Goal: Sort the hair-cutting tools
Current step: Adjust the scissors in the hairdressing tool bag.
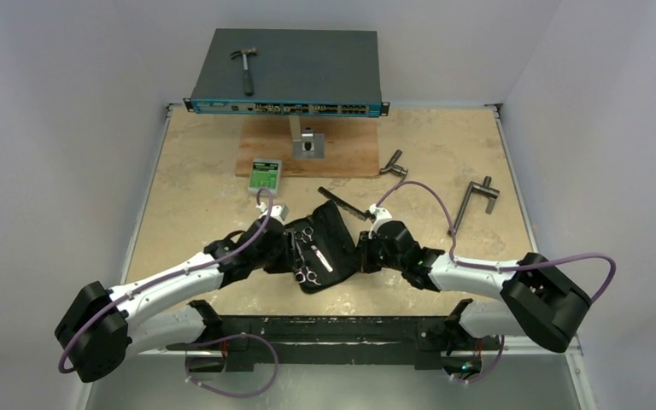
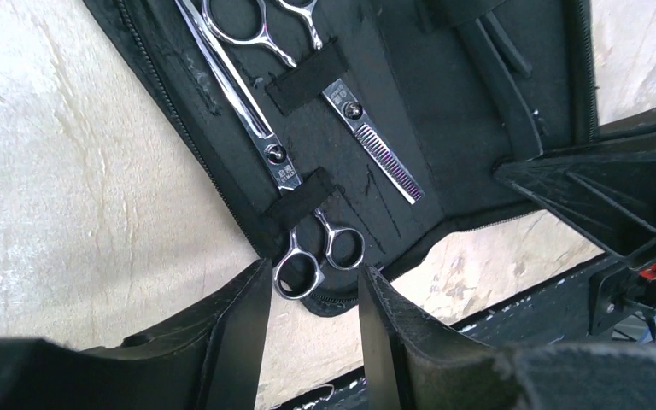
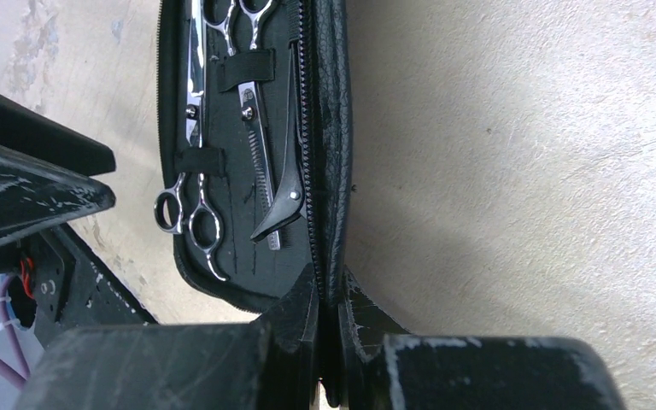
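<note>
You're a good way in, I'd say. The plain scissors (image 2: pixel 273 154) and thinning scissors (image 2: pixel 376 145) sit under elastic loops in the open case (image 1: pixel 325 243), down at 6 o'clock on the worktop (image 1: pixel 205 188), with a hair clip (image 3: pixel 284 201) beside them. The comb (image 1: pixel 344 204) lies loose at 1 o'clock off the case, so that's left. Your left tool (image 2: pixel 314 282) is half open and empty, around the plain scissors' rings. Your right tool (image 3: pixel 329 282) is pinched tight on the case's flap.

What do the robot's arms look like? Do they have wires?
The left arm and right arm are white tubes with chunky black joints. A purple cable runs along each. The fingers are flat, black and scratched.
</note>
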`<act>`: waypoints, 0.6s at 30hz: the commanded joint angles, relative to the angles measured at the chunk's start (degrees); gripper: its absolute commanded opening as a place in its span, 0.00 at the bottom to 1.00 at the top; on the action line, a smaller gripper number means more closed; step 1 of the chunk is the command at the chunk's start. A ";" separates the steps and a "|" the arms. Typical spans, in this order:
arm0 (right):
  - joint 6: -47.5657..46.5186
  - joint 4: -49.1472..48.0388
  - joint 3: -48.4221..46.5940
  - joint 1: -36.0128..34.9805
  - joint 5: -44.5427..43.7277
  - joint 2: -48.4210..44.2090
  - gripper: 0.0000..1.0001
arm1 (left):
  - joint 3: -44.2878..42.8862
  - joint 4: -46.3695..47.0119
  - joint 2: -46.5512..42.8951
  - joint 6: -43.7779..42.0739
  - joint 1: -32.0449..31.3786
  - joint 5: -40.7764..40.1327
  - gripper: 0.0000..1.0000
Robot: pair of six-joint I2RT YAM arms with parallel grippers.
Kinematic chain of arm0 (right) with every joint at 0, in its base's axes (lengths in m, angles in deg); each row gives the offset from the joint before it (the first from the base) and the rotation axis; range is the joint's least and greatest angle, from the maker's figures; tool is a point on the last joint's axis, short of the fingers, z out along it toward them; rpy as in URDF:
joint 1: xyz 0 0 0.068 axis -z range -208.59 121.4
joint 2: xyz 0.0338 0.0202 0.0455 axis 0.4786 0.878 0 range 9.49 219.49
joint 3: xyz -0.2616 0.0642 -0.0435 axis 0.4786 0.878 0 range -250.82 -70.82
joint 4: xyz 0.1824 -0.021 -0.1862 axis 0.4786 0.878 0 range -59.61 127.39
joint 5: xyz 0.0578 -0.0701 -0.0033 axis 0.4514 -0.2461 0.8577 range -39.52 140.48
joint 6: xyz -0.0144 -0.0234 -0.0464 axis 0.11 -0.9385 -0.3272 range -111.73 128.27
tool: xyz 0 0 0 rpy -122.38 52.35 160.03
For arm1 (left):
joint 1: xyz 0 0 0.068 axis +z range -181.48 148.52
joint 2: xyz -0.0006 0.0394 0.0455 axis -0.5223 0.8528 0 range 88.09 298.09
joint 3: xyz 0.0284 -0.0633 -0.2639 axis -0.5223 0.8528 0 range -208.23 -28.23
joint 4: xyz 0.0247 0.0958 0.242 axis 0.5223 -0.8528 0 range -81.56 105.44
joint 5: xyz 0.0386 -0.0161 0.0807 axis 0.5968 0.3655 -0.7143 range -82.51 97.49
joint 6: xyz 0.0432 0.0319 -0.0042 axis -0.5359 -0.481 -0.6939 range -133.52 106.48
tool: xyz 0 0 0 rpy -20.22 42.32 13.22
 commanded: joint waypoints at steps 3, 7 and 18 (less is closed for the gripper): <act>0.58 -1.97 0.54 -0.52 1.42 0.34 0.00 | 0.18 1.86 2.69 -0.92 -1.78 2.26 0.41; 0.77 -2.15 0.76 -0.61 1.31 0.24 0.00 | -0.03 2.75 5.44 -0.44 -2.89 2.26 0.41; 0.77 -2.77 1.14 -0.63 1.74 0.19 0.00 | -0.80 6.59 10.93 1.45 -4.90 4.07 0.41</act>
